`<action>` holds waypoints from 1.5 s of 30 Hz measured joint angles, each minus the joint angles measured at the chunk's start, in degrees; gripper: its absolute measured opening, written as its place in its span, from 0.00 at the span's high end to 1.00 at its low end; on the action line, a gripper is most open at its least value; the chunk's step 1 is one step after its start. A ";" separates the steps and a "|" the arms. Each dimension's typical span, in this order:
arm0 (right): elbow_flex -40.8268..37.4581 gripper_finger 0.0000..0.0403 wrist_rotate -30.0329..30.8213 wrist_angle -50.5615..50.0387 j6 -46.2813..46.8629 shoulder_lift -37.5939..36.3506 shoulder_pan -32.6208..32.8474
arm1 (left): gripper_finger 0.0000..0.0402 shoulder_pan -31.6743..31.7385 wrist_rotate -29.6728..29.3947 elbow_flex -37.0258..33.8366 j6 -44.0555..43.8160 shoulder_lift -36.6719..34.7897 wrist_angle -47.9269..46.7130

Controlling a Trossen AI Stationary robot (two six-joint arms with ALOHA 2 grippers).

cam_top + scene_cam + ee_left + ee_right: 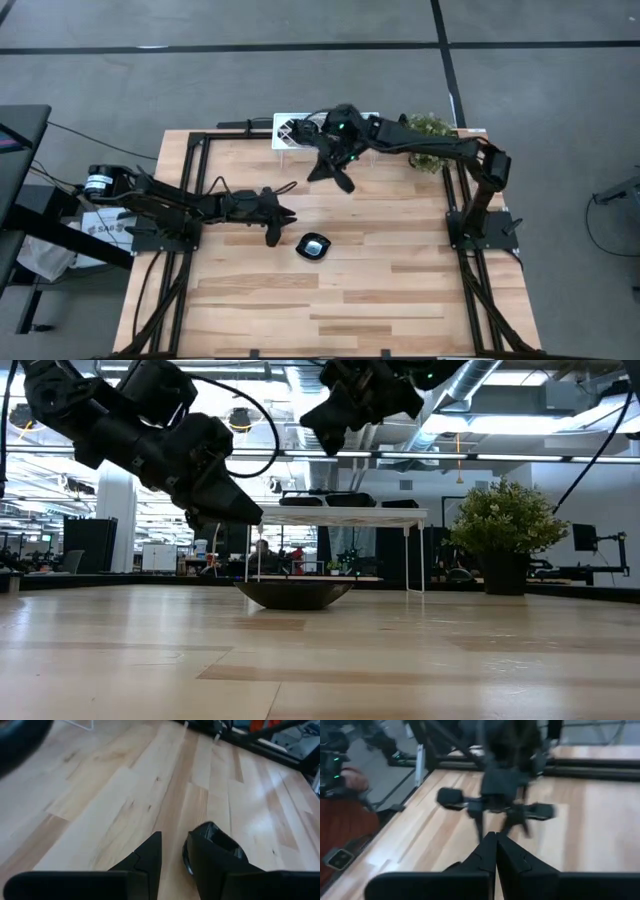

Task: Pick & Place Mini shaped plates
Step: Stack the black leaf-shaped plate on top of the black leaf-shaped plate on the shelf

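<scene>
- One mini shaped plate (314, 247), glossy black, lay flat on the bare wooden table (400, 290) near its middle, well apart from the white lattice rack (292, 131) at the far edge.
- In the low view the same plate (295, 593) sat on the boards as a shallow dark bowl shape in front of the rack (340, 515); dark items rested on the rack's top, too indistinct to identify.
- The left gripper (280, 222) hung above the table just beside the plate, on its left, not touching it. In the left wrist view its fingers (150, 857) stood slightly apart with nothing between them, and the plate (220, 840) showed partly behind one finger.
- The right gripper (340, 178) hovered over the far half of the table, near the rack. In the right wrist view its fingers (487, 855) were pressed together and empty.
- A potted plant (430, 130) stood at the far right corner of the table.
- Writing: a white item beside the left arm's base (100, 228) bore dark lettering, too small to read. No other brand or label was legible in any view.
</scene>
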 joint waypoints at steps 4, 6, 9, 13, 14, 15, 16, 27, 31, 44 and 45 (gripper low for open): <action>0.00 1.00 0.14 3.58 -1.02 -2.44 -2.34 | 0.76 -1.67 -4.91 0.00 -0.37 0.00 1.45; 0.00 1.00 0.15 5.46 -1.20 -3.26 -3.36 | 0.76 -2.11 -8.11 0.00 -0.33 0.00 2.73; 0.00 1.00 0.12 6.28 -2.64 -4.06 -4.74 | 0.76 -2.46 -11.97 0.00 -1.60 0.00 4.61; 0.00 1.00 0.07 5.18 -4.43 -4.29 -7.34 | 0.76 -2.53 -12.60 0.00 -2.18 0.00 4.81; 0.00 1.00 0.08 4.25 -4.63 -4.29 -8.29 | 0.76 -2.53 -12.61 0.00 -2.19 0.00 4.90; 0.00 1.00 0.02 3.07 -4.66 -4.39 -9.38 | 0.76 -2.53 -12.68 0.00 -2.19 0.00 5.12; 0.00 1.00 -0.07 1.70 -4.66 -4.48 -10.49 | 0.76 -2.53 -12.98 0.00 -2.19 0.00 5.42; -4.53 1.00 -35.56 -1.67 -9.03 -4.86 -17.59 | 0.76 -4.53 -13.23 -0.02 -1.65 0.00 6.91; -6.65 1.00 -35.47 0.25 -10.07 -3.52 -13.95 | 0.76 -4.89 -13.23 -0.02 -1.55 0.00 7.65; -5.77 0.99 32.64 10.89 -5.91 -0.32 6.55 | 0.76 -4.63 -13.23 -0.04 2.98 0.00 8.40; -5.78 0.99 36.02 11.45 -5.35 -0.99 7.09 | 0.76 -4.63 -13.23 -0.04 3.15 0.00 8.38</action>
